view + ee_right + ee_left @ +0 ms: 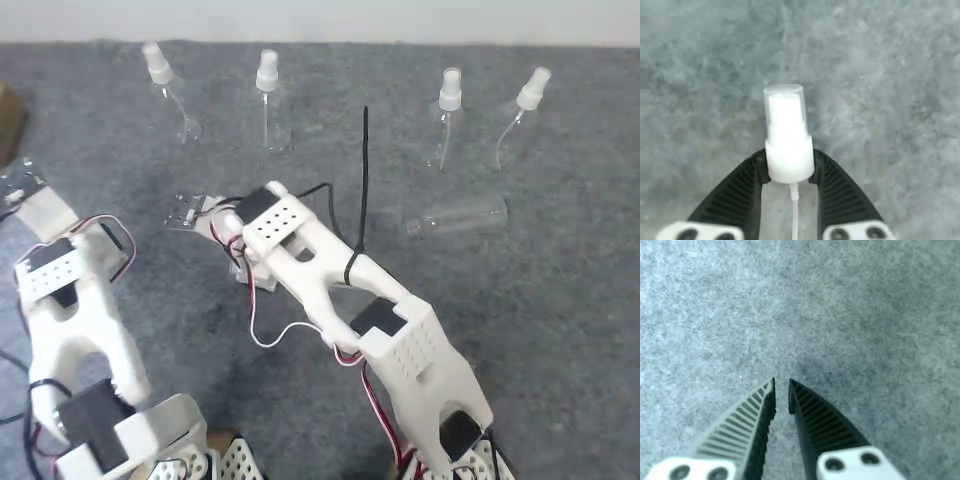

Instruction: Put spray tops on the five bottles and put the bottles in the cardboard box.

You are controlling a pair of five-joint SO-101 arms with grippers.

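Carpet (890, 75) backs right end effector (788, 159) pinching spray top (785, 127), tube cropped; left end effector (781, 386) seemingly closed.

grey table (560, 320), upright bottles (270, 100), lying bottle (457, 215)

No readable text, labels, numbers or signs on anything shown

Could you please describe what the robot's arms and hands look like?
Both arms are white plastic with perforated panels, black motor blocks and red, white and black cables. The left hand and right hand have dark, ribbed, tapering fingers on white screwed bases.
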